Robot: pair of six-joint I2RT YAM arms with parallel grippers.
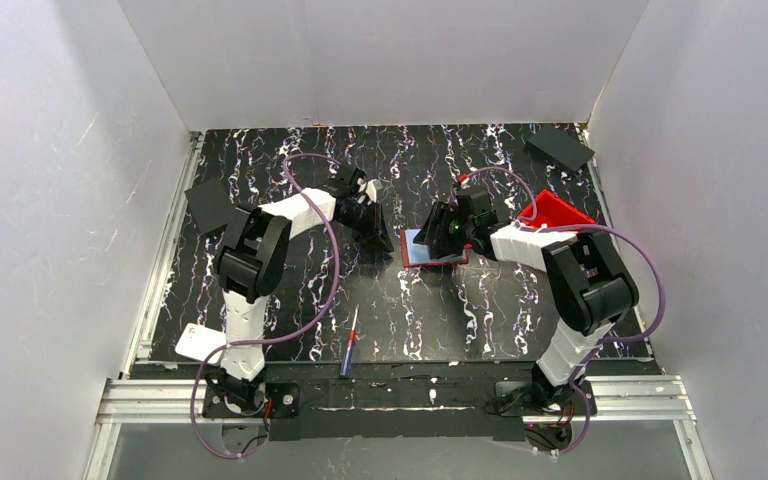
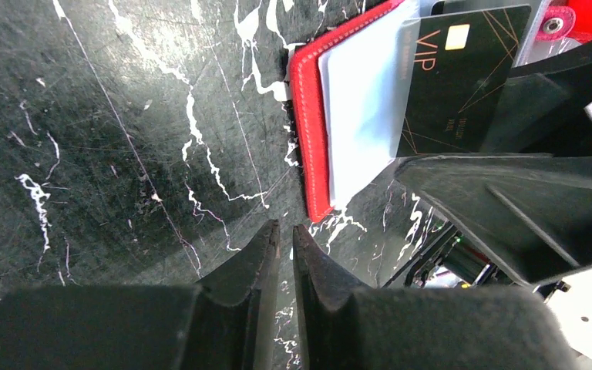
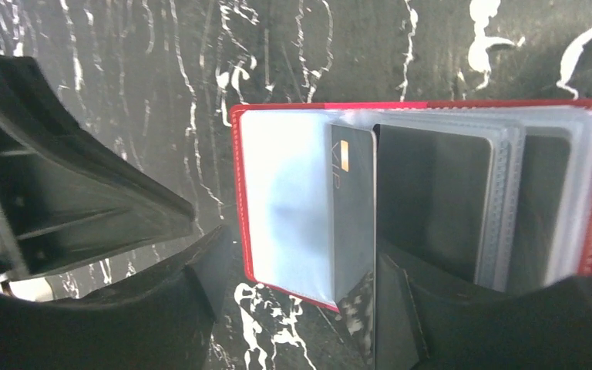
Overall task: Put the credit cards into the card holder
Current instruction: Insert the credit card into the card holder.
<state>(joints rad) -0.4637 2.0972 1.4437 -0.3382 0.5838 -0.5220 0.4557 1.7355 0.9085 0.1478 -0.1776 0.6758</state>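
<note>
Red card holder (image 1: 433, 249) lying open mid-table, black VIP credit card (image 2: 462, 85) partly under a clear sleeve (chip end showing), right gripper (image 1: 438, 232) over it, jaws spread, gripping nothing, left gripper (image 2: 285, 231) just left of the holder, nearly closed, empty.

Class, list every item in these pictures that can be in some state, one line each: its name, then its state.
card holder, open, lying flat.
VIP card, partly inside a clear sleeve, one end sticking out.
left gripper, nearly shut, empty.
right gripper, open, over the card holder.
red bin, open-topped, partly hidden behind the right arm.
</note>
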